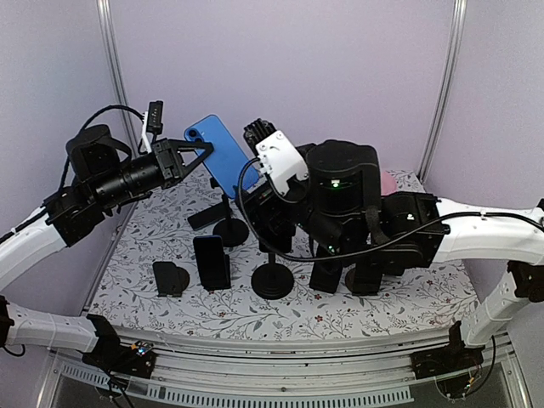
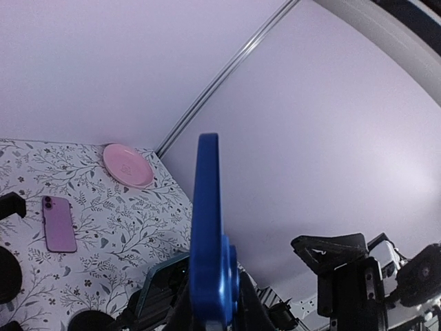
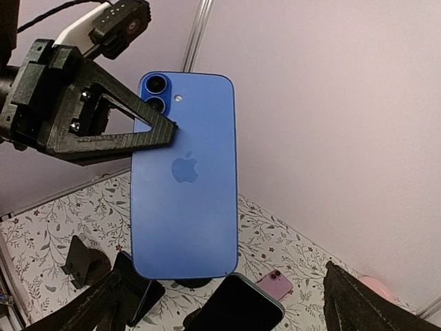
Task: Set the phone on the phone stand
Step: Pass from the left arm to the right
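My left gripper point(image 1: 200, 151) is shut on a blue phone point(image 1: 223, 153) and holds it up in the air over the back of the table, camera end between its fingers point(image 3: 103, 131). The right wrist view shows the phone's point(image 3: 185, 179) back, upright. From the left wrist the phone point(image 2: 207, 227) is seen edge-on, rising from my left gripper point(image 2: 210, 303). My right gripper point(image 3: 227, 310) stands open just below and in front of it, touching nothing. A black round-base phone stand point(image 1: 273, 280) stands mid-table; its top is hidden by the right arm.
A dark phone point(image 1: 211, 262) leans on a stand, with a small wedge stand point(image 1: 170, 278) to its left. Another round-base stand point(image 1: 229, 229) is behind. A purple phone point(image 2: 58, 223) lies flat near a pink plate point(image 2: 127, 165). A teal-edged phone point(image 3: 234, 307) sits under the blue one.
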You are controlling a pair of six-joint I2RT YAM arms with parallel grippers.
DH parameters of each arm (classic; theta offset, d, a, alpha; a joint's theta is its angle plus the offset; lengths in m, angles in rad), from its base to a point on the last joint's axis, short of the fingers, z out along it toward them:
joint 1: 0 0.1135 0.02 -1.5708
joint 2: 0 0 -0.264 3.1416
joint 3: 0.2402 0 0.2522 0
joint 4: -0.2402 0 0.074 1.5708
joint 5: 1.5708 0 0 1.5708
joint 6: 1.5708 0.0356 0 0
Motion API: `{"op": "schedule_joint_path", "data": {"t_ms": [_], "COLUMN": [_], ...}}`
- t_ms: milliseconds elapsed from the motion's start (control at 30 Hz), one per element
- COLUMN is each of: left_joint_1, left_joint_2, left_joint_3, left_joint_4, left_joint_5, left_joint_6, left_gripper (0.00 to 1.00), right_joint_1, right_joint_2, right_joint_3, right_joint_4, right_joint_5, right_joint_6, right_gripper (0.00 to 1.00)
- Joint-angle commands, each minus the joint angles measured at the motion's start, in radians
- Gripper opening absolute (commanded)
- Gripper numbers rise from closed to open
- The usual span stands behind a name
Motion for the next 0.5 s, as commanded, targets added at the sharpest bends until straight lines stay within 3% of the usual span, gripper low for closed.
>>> {"op": "schedule_joint_path", "data": {"t_ms": [0, 100, 467], "left_joint_1": [-0.054, -0.090, -0.186], "left_joint_2": [-0.021, -0.018, 0.008], "left_joint_3": [0.007, 0.030, 0.064], "left_joint_4": [0.045, 0.024, 0.003], "left_joint_5": [-0.087, -0.159, -0.321], "left_joint_6": [-0.041, -0.066, -0.146], "left_gripper": [0.00, 0.00, 0.00], "right_joint_1": [0.043, 0.051, 0.049], "right_joint_2": [0.115, 0.181, 0.280], "right_joint_3": [0.071, 0.090, 0.070], "right_joint_4": [0.129, 0.232, 0.650], "right_joint_5": [0.164, 0.268, 0.398], "right_joint_6": [-0.183, -0.313, -0.765], "right_gripper": [0.99, 0.99, 1.00]}}
